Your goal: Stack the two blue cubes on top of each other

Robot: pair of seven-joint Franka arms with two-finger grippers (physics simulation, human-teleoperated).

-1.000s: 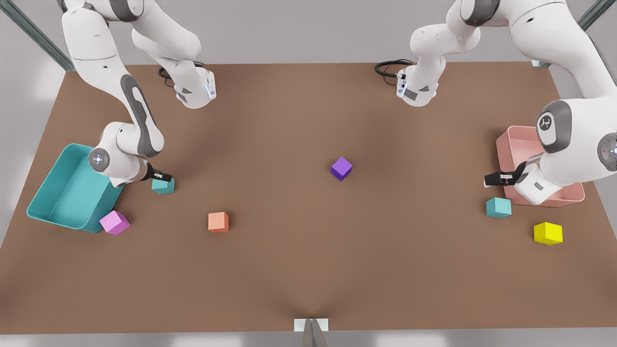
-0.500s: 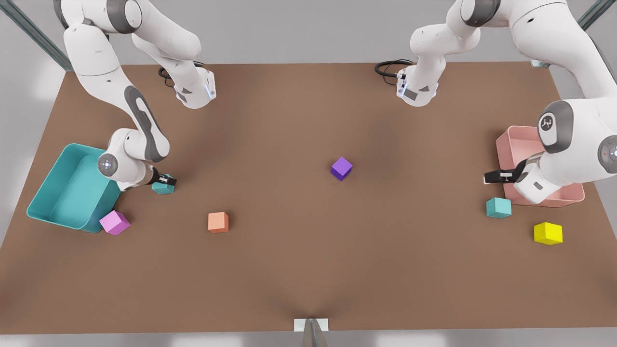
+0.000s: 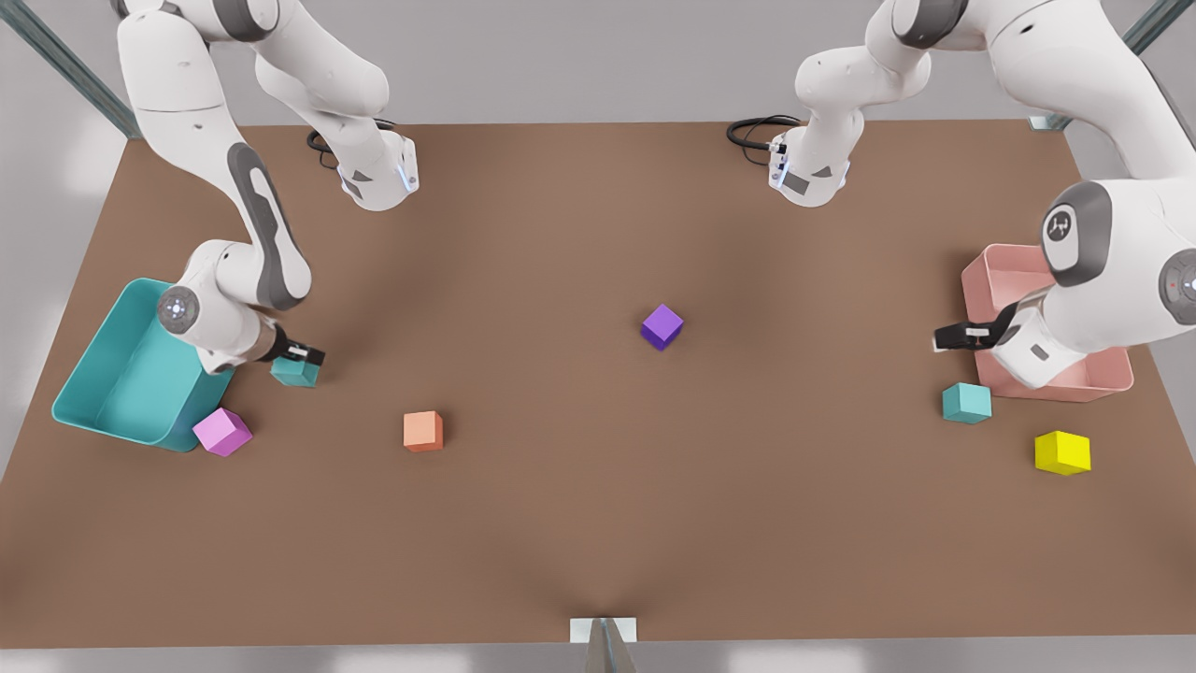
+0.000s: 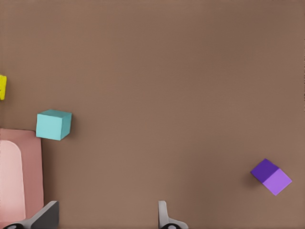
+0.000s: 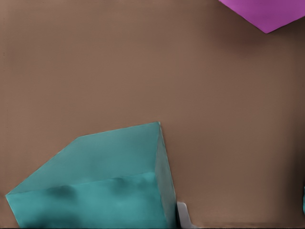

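Our right gripper (image 3: 304, 356) pinches a teal cube (image 3: 295, 371); we should lift straight, then carry toward three o'clock, where our spread left gripper (image 3: 946, 338) waits near the second teal cube (image 3: 966, 403).

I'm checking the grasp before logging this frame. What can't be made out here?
- Whether the right claw grips the teal cube: in the front view the claw covers the cube's top; in the right wrist view the frame edge cuts the cube off.
- Pink tray interior: in the front view the left arm covers part of it; the open left claw hovers beside the tray.
- Part of the teal tray: in the front view the right arm covers it.
- Yellow cube: in the left wrist view the edge cuts it off.
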